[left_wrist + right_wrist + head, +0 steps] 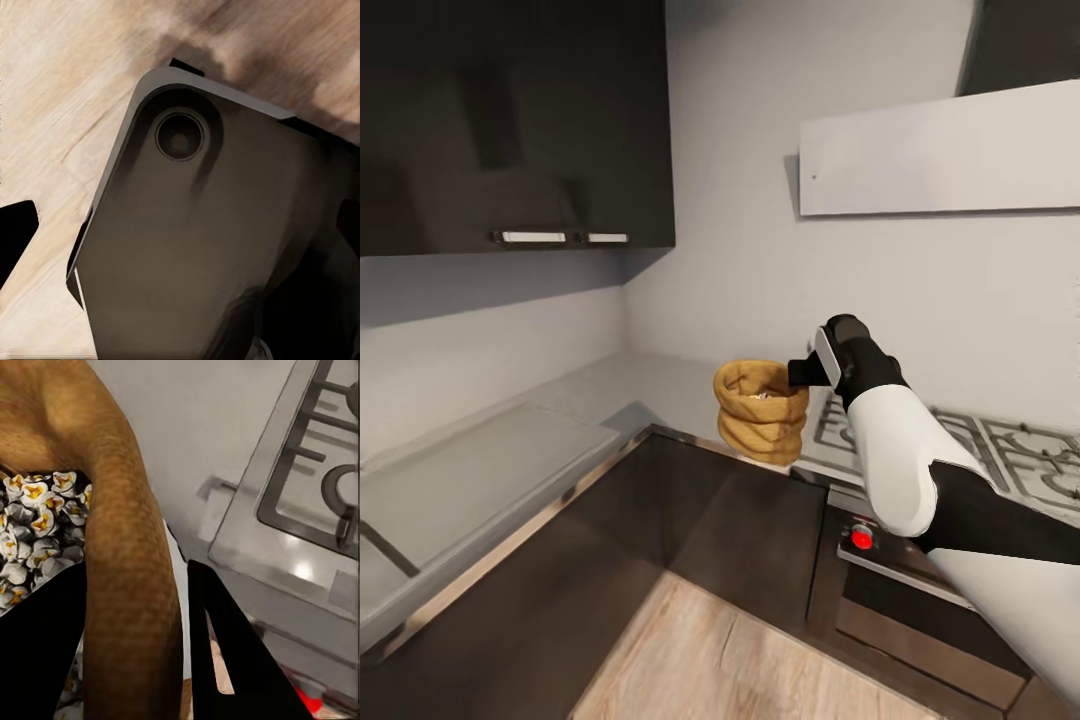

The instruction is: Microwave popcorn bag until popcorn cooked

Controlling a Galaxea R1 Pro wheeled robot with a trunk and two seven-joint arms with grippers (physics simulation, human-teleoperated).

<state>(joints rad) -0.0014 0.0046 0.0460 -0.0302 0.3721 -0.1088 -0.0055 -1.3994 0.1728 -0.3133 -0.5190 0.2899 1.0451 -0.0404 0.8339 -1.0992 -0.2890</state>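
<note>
You are holding the popcorn bag (761, 410) in the air over the edge of the countertop (620, 395), beside the gas hob (960, 440). The right gripper (135, 660) is clamped on the bag's rolled rim, one finger inside, one outside. A thin rim grip could slip or tip, spilling the popcorn (34, 536) filling it. I cannot tell the left jaws' state.

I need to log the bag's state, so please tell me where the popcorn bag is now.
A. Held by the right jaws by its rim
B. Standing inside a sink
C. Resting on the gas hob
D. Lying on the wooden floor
A: in the right wrist view the right gripper has a finger on either side of the popcorn bag rim.
</note>
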